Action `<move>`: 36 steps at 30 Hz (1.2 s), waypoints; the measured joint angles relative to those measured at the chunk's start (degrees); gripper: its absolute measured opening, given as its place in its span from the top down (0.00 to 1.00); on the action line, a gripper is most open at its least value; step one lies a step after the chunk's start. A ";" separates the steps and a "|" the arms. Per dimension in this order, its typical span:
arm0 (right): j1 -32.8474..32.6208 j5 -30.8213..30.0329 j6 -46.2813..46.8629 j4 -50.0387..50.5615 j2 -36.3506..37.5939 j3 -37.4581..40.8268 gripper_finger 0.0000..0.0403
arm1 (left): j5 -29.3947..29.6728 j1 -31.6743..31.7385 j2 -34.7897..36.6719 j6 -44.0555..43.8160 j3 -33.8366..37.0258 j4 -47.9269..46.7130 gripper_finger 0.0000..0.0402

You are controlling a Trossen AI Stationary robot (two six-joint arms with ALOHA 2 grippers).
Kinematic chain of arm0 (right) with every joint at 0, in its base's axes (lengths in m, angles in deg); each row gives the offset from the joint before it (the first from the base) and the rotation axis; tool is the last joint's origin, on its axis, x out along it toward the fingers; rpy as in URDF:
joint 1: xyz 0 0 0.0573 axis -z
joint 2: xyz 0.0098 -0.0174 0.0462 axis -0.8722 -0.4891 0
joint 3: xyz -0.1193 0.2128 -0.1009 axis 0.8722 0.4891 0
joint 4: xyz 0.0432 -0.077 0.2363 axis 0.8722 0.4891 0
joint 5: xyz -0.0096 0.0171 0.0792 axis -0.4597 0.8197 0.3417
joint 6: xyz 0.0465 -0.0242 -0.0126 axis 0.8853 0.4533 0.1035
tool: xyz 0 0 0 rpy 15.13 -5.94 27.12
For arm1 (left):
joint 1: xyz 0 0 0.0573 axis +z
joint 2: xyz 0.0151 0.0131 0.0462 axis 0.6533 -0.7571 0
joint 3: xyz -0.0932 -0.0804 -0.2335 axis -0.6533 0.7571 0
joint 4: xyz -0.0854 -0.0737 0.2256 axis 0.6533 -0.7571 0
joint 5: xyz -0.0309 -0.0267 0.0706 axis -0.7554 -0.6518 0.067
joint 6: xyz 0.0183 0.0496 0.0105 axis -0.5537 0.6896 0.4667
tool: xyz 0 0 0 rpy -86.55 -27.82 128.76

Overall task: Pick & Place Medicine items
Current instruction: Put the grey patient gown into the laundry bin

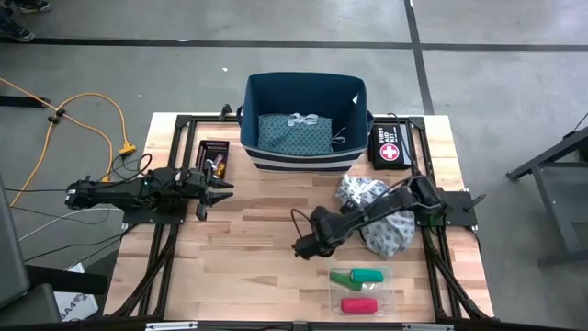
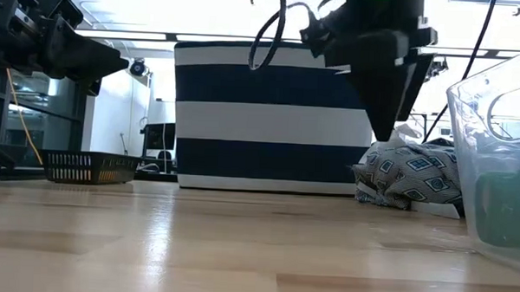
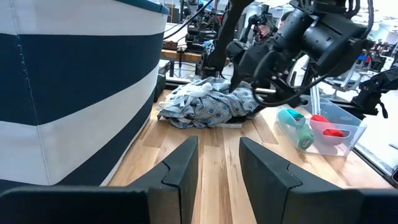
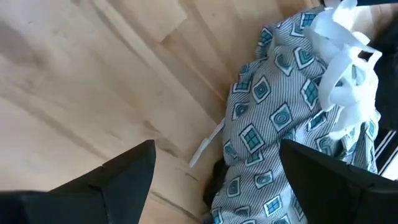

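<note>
Two green tubes (image 1: 360, 275) and a red-pink tube (image 1: 358, 304) lie in a clear tray (image 1: 386, 287) near the table's front right; the left wrist view shows them as well (image 3: 297, 124). My right gripper (image 1: 299, 248) hangs open above bare wood left of the grey patterned cloth (image 1: 377, 216), slanting down, clear of the table in the low view (image 2: 387, 98). In its wrist view (image 4: 214, 171) a thin pale stick (image 4: 205, 149) lies on the wood at the cloth's edge. My left gripper (image 1: 219, 191) waits open at the table's left, pointing level (image 3: 219, 165).
A blue-and-white striped bin (image 1: 303, 152) holding a teal cloth (image 1: 294, 133) stands at the far middle. A black first aid pouch (image 1: 390, 147) lies to its right, a small dark basket (image 1: 213, 154) to its left. Bare wood spreads across the table's middle and front left.
</note>
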 joint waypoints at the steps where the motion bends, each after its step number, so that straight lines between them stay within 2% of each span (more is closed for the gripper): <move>1: 0.43 0.11 -0.29 -0.02 0.00 0.00 0.18 | 0.00 0.01 0.00 -0.01 0.00 0.00 0.72; 12: 0.80 0.32 -7.16 -0.11 -4.24 0.07 0.18 | 0.00 0.01 0.01 0.00 -0.01 0.00 0.72; 23: 0.85 0.12 -1.12 -0.32 -4.74 0.02 0.18 | 0.02 0.00 0.02 -0.02 0.00 0.00 0.72; 36: 0.96 0.24 1.30 -0.51 -4.74 0.02 0.18 | 0.02 0.01 0.01 0.00 0.00 0.00 0.72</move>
